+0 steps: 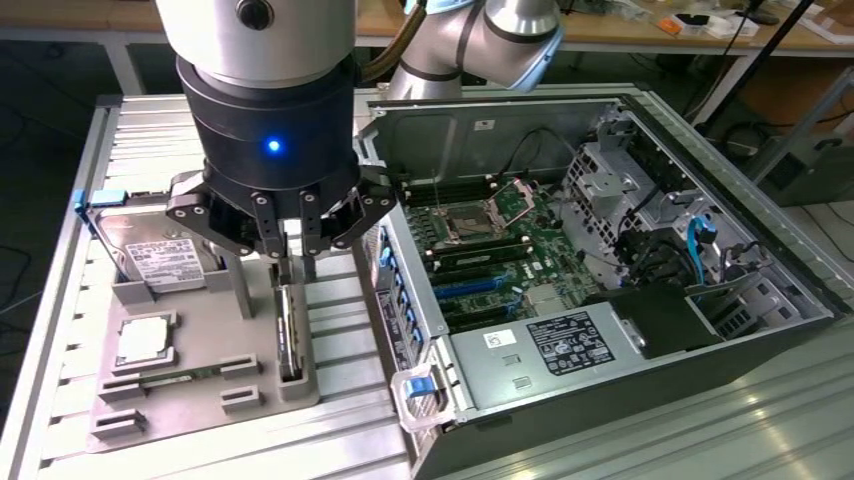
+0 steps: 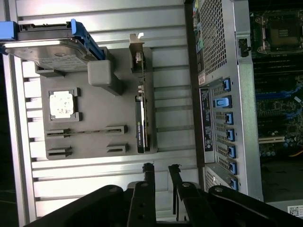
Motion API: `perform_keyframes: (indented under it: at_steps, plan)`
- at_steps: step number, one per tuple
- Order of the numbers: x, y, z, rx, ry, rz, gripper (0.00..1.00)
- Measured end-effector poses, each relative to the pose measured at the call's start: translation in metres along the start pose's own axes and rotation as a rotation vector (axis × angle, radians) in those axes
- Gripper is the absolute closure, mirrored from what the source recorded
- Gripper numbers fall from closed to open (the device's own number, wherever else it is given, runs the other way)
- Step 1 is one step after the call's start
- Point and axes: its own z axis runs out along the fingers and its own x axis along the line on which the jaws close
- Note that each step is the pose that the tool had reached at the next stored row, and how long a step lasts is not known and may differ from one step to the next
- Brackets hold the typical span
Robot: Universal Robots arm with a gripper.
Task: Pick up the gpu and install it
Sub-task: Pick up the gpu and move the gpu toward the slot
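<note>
I'm looking at the open computer case (image 1: 747,230), boxy grey sheet metal, which is lying on its side with the green motherboard (image 1: 497,250) exposed. It's sitting on the ribbed aluminium table (image 1: 334,440). Just beside it, on the exterior view's left, a matte grey moulded tray (image 1: 200,395) is holding the parts. The shiny silver hard drive (image 1: 167,262) is standing in its blue frame. The gpu (image 1: 287,335), thin, flat and dark, is standing on edge in the tray slot nearest the case. The square silver chip (image 1: 144,340) is lying flat, and the slim memory stick (image 1: 174,378) is standing on edge. The arm is pointing straight down, and the gripper (image 1: 296,272) is hovering just above the gpu's top edge. Its fingers (image 2: 149,171) are standing slightly apart with nothing between them. The arm's black wrist is hiding the tray's far end, and the gpu's fan face is turned away, so I can't make it out.
</note>
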Motion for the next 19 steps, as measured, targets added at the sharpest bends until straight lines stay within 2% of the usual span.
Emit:
perform_keyframes:
  at_steps: [1, 4, 5, 6, 14, 19]
  plan:
    - [0.0000, 0.0000, 0.0000, 0.0000, 0.0000, 0.000, 0.71]
    - [0.0000, 0.0000, 0.0000, 0.0000, 0.0000, 0.000, 0.52]
    - [0.0000, 0.0000, 0.0000, 0.0000, 0.0000, 0.000, 0.52]
    - [0.0000, 0.0000, 0.0000, 0.0000, 0.0000, 0.000, 0.46]
    - [0.0003, 0.0045, 0.0026, 0.0000, -0.0001, 0.000, 0.46]
    - [0.0005, 0.0057, 0.0078, 0.0003, 0.0002, 0.000, 0.46]
